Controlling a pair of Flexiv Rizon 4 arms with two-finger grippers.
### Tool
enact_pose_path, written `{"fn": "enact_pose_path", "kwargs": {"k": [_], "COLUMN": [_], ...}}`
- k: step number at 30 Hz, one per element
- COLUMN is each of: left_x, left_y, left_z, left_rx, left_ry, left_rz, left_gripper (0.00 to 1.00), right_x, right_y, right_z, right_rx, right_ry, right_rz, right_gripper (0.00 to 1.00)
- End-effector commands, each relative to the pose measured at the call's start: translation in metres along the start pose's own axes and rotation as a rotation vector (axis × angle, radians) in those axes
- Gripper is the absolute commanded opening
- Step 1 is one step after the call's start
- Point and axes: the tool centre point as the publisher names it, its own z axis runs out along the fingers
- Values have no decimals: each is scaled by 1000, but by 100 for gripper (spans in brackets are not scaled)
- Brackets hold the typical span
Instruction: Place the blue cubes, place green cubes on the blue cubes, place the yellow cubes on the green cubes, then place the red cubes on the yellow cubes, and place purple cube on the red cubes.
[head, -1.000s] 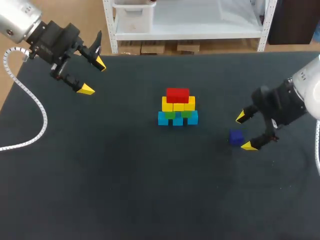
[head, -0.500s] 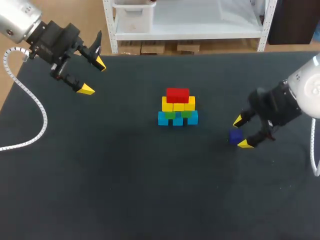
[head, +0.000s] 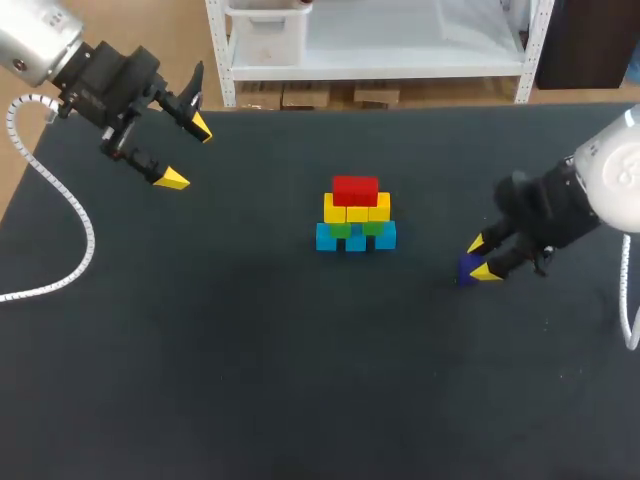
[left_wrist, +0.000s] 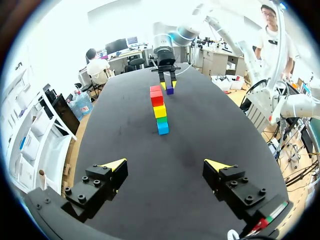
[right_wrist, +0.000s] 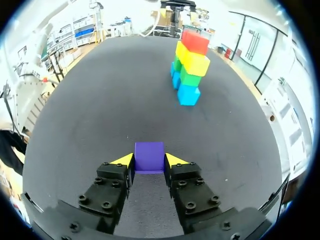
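Head view: the stack (head: 356, 215) sits about mid-counter (head: 250, 380), well apart from every edge. Blue cubes (head: 356, 238) on the bottom, green cubes (head: 357, 229) on those, yellow cubes (head: 357, 208) next, red cubes (head: 355, 190) on top.
Purple cube (head: 466, 268): down on the counter off to the stack's right, nearer the right edge than the stack is. Not on the stack yet.
Right gripper (head: 482, 258): low at the purple cube, arm coming in over the right edge. Right wrist view has both fingers (right_wrist: 175, 160) pressed against the cube's (right_wrist: 149, 156) sides, so it's pinching it.
Left gripper (head: 187, 153): spread wide, hanging over the far-left corner, well apart from the stack.
Room: a plain stretch of dark counter runs between purple cube and stack, and a wider one from the stack to the near edge.
Left wrist view: stack (left_wrist: 160, 111) straight ahead of the spread gripper (left_wrist: 166, 165), purple cube (left_wrist: 170, 90) beyond it.
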Motion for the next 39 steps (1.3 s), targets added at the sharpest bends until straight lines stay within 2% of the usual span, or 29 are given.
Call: {"fn": "enact_pose_path", "kwargs": {"k": [1,7,11,16,22,30,39], "left_x": [1,1,1,1,1,1,1], "left_y": [1,1,1,1,1,1,1], "left_z": [0,0,0,0,0,0,0], "left_rx": [1,1,1,1,1,1,1], "left_ry": [-1,-1,-1,-1,-1,-1,-1], "left_rz": [3,3,3,3,3,3,3], "left_gripper": [100,100,100,100,100,100,100], "right_x": [-19,-66,-99,-133,-156,-184,-195], "right_y": [-1,-25,-41,-60,-67,-64,-60], "right_z": [-17,-40,-54,-58,-53,-29,-11], "right_rx": [20,69,105,127,127,108,93], "right_ry": [18,-6,-8,-8,0,-13,4], "right_rz": [46,91,55,33,37,18,2], "right_gripper": [0,0,0,0,0,0,0]}}
